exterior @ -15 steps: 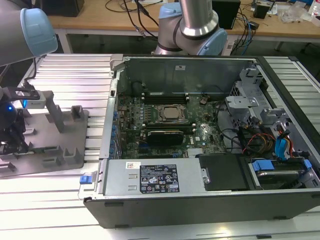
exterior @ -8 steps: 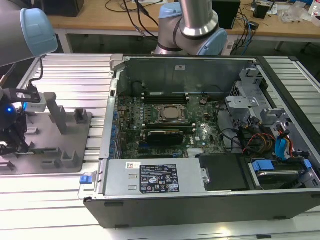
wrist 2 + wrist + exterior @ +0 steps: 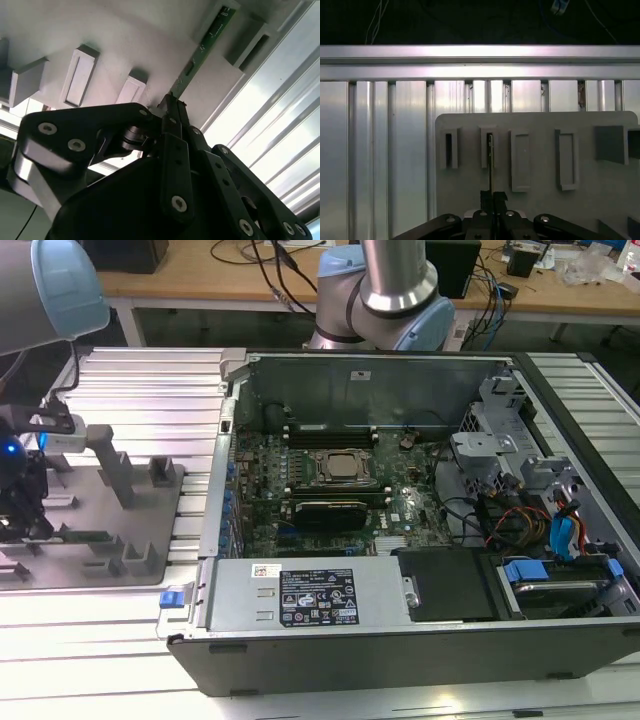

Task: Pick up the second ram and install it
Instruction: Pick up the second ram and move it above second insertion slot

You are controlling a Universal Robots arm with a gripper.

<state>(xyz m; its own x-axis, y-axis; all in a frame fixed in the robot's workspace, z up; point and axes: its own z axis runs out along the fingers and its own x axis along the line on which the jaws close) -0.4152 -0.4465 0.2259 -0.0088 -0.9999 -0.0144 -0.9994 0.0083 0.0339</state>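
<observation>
Gripper (image 3: 172, 104): matte black fingers drawn together, apparently pinching one end of the second ram (image 3: 204, 46). The ram is a thin, flat green board, seen edge-on. It sits among raised rectangular blocks on a smooth grey fixture plate (image 3: 155, 525) at the exterior view's left, beside the open computer case (image 3: 420, 665) on the ribbed aluminium table (image 3: 150, 390).

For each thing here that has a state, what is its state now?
long green circuit-board stick: standing on edge in a slot of the grey holder plate.
hand: shut on the stick.
black computer case: lying open, side cover off.
</observation>
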